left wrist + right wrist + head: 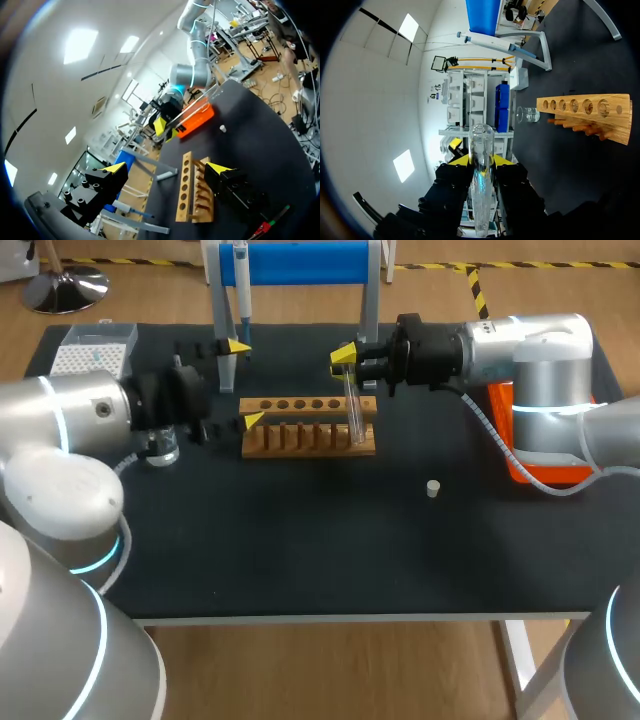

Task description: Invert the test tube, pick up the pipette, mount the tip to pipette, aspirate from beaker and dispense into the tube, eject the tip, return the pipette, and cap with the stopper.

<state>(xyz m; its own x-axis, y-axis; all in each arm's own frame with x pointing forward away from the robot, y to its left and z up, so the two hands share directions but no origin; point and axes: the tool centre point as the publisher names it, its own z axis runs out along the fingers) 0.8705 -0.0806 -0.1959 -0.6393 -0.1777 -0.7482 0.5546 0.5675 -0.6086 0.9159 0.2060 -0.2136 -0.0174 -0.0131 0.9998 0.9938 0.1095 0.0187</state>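
Note:
My right gripper (350, 365) is shut on a clear glass test tube (353, 408), held in the air over the right end of the wooden rack (300, 435). In the right wrist view the test tube (482, 175) stands out past the yellow fingertips (457, 160), apart from the rack (585, 112). My left gripper (243, 382) is open at the rack's left end, holding nothing; its fingers (116, 167) are in the air, well above the table. The pipette (242, 285) hangs on the blue stand (300, 262) behind. A small white stopper (433, 488) lies on the mat. The beaker (162, 450) sits under my left arm.
A white tip box (92, 352) stands at the back left corner. An orange tray (530, 455) sits at the right edge under my right arm. The black mat (300, 550) covers the table toward the front edge.

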